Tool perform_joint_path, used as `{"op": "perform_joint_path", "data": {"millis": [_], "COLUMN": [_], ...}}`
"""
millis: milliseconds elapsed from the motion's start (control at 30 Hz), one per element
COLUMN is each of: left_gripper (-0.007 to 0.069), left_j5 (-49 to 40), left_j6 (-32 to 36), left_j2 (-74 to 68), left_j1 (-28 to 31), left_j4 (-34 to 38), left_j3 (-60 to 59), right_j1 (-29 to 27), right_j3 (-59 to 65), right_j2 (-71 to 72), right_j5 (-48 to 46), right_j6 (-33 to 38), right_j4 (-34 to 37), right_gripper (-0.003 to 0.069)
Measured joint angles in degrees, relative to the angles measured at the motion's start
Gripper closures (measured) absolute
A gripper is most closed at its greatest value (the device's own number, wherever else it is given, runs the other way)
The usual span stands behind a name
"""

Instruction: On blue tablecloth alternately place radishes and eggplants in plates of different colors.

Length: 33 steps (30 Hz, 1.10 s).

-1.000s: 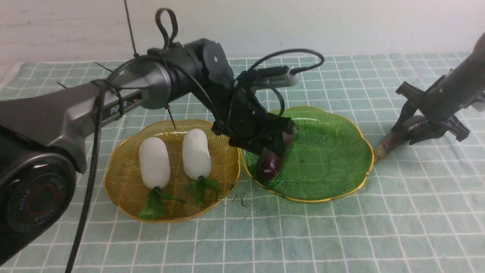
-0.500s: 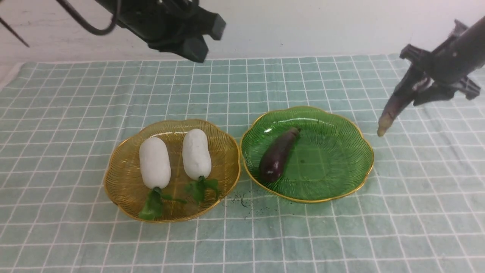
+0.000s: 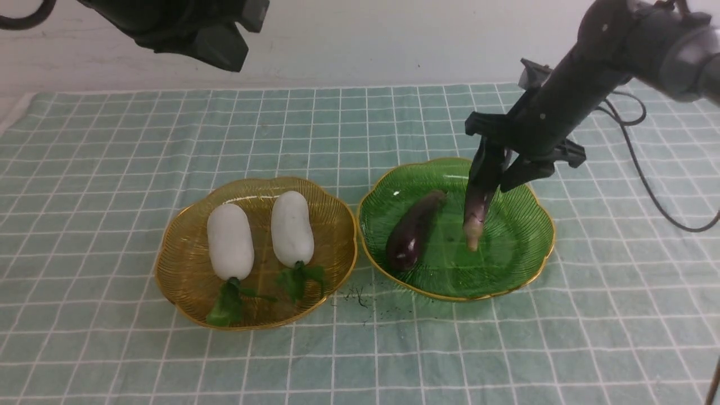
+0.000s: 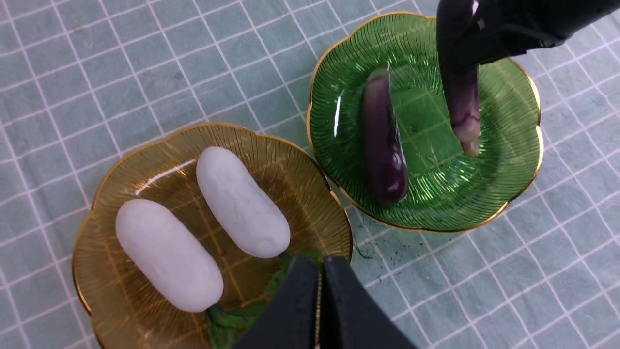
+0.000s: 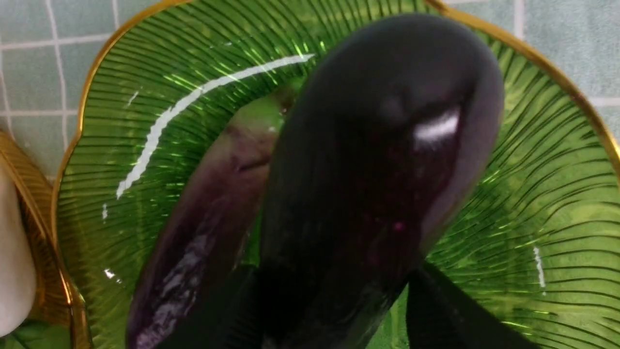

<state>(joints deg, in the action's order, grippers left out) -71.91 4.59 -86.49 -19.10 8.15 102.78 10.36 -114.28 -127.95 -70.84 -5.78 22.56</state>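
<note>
Blue tablecloth (image 3: 506, 349) carries amber plate (image 3: 333, 236), green plate (image 3: 520, 236), side by side.

A pale teal tablecloth (image 3: 112, 140) with a white grid holds 2 ribbed, gold-rimmed plates side by side. The amber plate (image 3: 185, 281), on the left, carries 2 smooth white vegetables lying parallel: the left radish (image 3: 229, 241) and the right radish (image 3: 291, 228), green leaves toward the camera. The green plate (image 3: 517, 247) holds 1 glossy purple eggplant (image 3: 413, 230) lying slantwise. A 2nd eggplant (image 3: 475, 216) hangs nearly upright over it, pale stem end down, clamped in the right gripper (image 3: 498, 171).
</note>
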Motion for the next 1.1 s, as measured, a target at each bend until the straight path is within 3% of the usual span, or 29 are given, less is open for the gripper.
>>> {"op": "perform_joint_path", "data": {"millis": [33, 67, 233, 367, 467, 633, 767, 800, 833, 867, 967, 1100], "left_gripper": [0.0632, 0.0632, 0.0632, 0.0632, 0.0632, 0.0632, 0.0632, 0.0632, 0.0632, 0.0632, 0.0632, 0.0632], "left_j5": [0.00, 0.11, 2.27, 6.02, 10.04, 21.58, 31.04, 33.53, 34.02, 39.12, 44.41, 45.66], "left_j6": [0.00, 0.00, 0.00, -0.73, -2.15, -4.58, -5.55, -5.64, -5.70, -5.84, -5.90, -5.90], "left_j2": [0.22, 1.82, 9.00, 15.55, 21.68, 34.37, 41.34, 43.37, 43.70, 46.74, 51.08, 53.53], "left_j1": [0.00, 0.00, 0.00, 0.00, 0.00, 0.00, 0.00, 0.00, 0.00, 0.00, 0.00, 0.00], "left_j4": [0.00, 0.00, 0.00, 0.05, 0.01, 0.05, 0.06, 0.11, 0.11, 0.17, 0.28, 0.42], "left_j3": [-0.52, -2.56, -11.05, -18.68, -26.08, -41.89, -52.88, -55.97, -55.97, -60.95, -66.69, -69.48], "right_j1": [0.07, 0.27, 0.26, 0.26, 0.33, 0.48, 0.93, 0.93, 0.93, 0.93, 0.93, 0.93], "right_j3": [0.00, 0.00, 1.56, 6.25, 11.87, 23.74, 35.32, 40.47, 42.03, 50.33, 65.59, 79.89], "right_j2": [0.00, 0.06, 3.33, 10.90, 19.04, 39.58, 53.72, 58.81, 60.25, 67.37, 79.01, 89.85], "right_j5": [0.00, 0.00, 0.08, 0.07, 0.07, 0.45, 12.94, 20.29, 22.58, 34.13, 52.57, 68.40], "right_j6": [0.00, 0.03, 0.62, 3.14, 5.13, 7.71, 11.28, 12.67, 12.87, 14.81, 16.20, 16.47], "right_j4": [-0.05, -0.91, -3.01, -3.57, -4.96, -7.14, -7.21, -7.21, -7.21, -7.21, -6.82, -6.61], "right_gripper": [0.0277, 0.0213, 0.0081, 0.0081, 0.0133, 0.0390, 0.0598, 0.0638, 0.0641, 0.0664, 0.0672, 0.0673]}}
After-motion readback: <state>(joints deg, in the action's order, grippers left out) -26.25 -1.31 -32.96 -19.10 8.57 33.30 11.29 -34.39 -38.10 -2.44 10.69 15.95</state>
